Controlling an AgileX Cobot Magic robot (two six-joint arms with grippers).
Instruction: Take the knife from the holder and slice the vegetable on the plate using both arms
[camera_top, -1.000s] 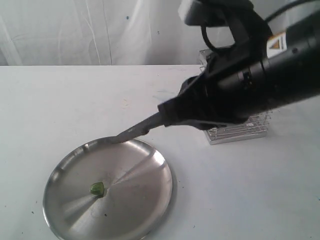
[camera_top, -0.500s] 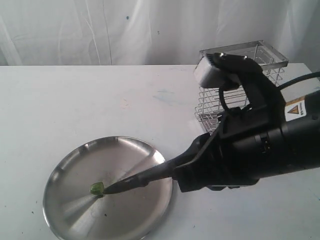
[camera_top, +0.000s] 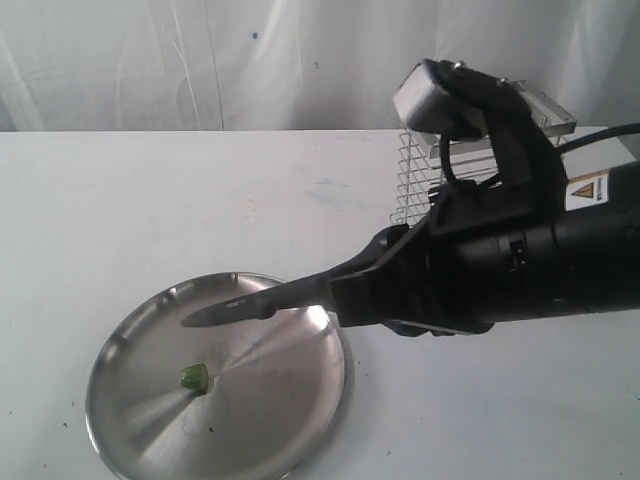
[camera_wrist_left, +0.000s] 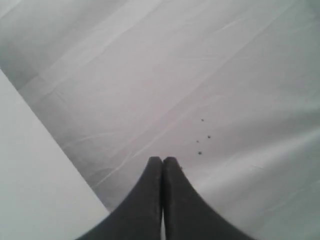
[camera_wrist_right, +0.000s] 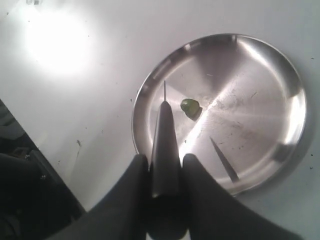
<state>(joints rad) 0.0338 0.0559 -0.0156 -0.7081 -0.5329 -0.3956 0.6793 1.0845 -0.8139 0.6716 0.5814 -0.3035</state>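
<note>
A white table (camera_top: 150, 200) filled most of the exterior view, with a pale cloth backdrop (camera_top: 200, 60) hanging behind it. The right arm (camera_top: 540, 270), bulky and black with a yellow warning sticker (camera_top: 585, 190) on its side, reached in from the right and crossed in front of the holder (camera_top: 418, 175). Only part of that wire basket's bars and flat rim frame showed behind the arm.

On the near left of the table lay the plate (camera_top: 275, 405), round, shiny steel with a raised rim. The knife (camera_top: 255, 305) stretched out over the plate's far side, its pointed blade aimed left. Its handle was clamped between the fingers of the right gripper (camera_top: 345, 290).

From the right wrist view the gripper (camera_wrist_right: 166, 165) pinched the knife (camera_wrist_right: 164, 125) edge-on, one finger on each side, with the blade's dark shadow falling on the plate (camera_wrist_right: 265, 90).

The left gripper (camera_wrist_left: 162, 167) showed only in its own wrist view – fingers pressed together with nothing between them, facing creased white cloth.

The vegetable (camera_top: 194, 377), a tiny green piece, sat alone near the plate's middle – in one piece and apart from the knife tip, which from the wrist camera lay just beside the vegetable (camera_wrist_right: 189, 106).
</note>
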